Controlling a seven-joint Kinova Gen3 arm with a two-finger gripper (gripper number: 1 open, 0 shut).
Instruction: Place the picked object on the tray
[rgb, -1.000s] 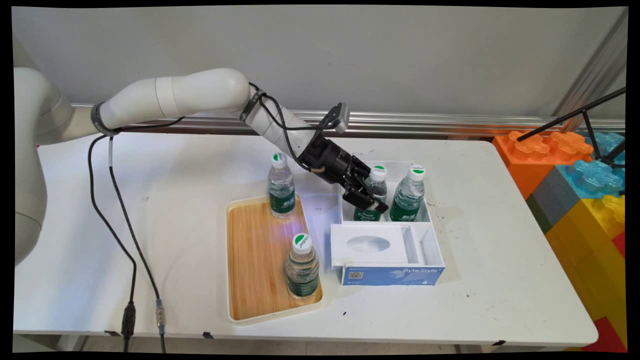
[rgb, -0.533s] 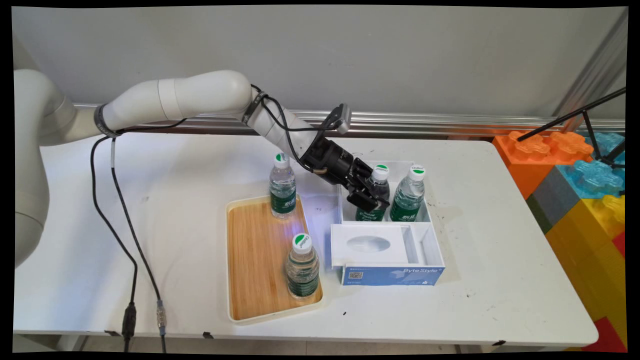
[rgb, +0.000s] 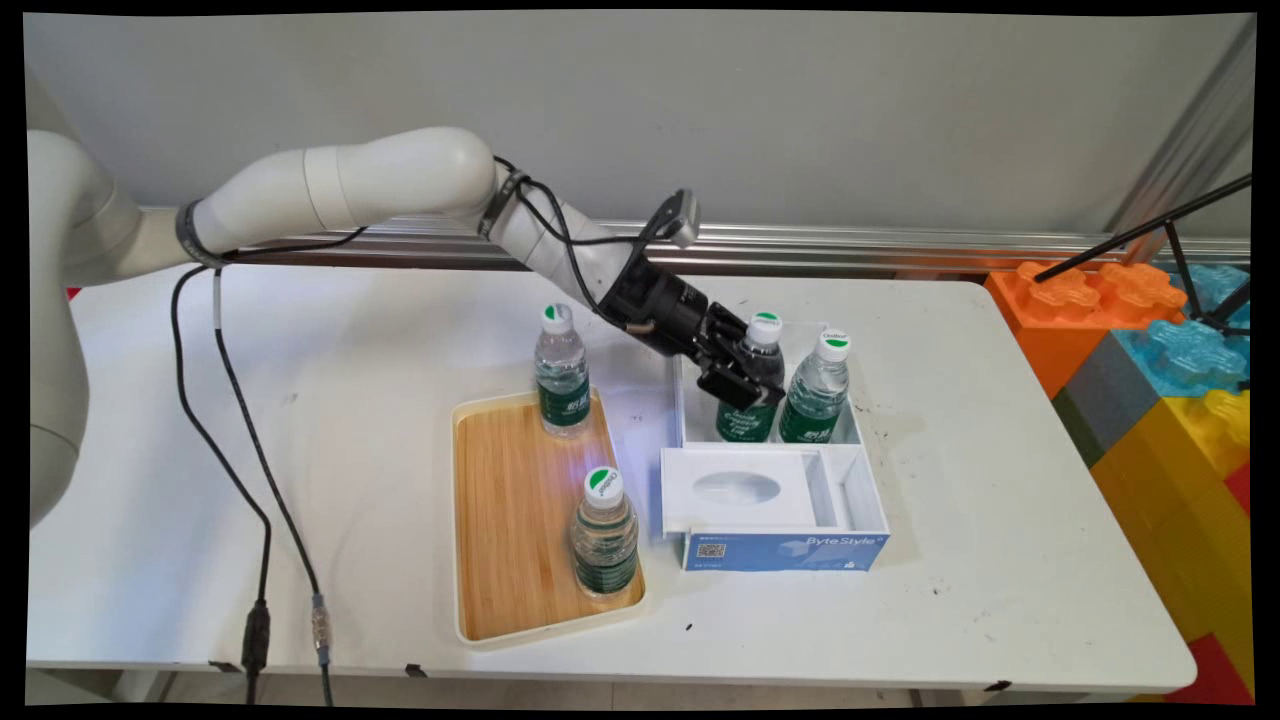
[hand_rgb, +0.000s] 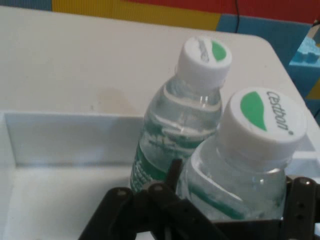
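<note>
Black gripper (rgb: 745, 385) is clamped on a bottle (rgb: 752, 385), lifted in the box (rgb: 765, 440). Hand view shows its cap (hand_rgb: 262, 120); a second bottle (hand_rgb: 180, 125) at 11 o'clock.

The held bottle (hand_rgb: 235, 175) is showing clear, glossy plastic under a smooth matt white cap, as is the bottle beside it (hand_rgb: 170, 145). The gripper (rgb: 745, 385) is looking like matt black plastic. The tray (rgb: 515, 505) is showing a wood-grain floor, and the bench (rgb: 350, 420) is appearing smooth, white and scuffed.
</note>
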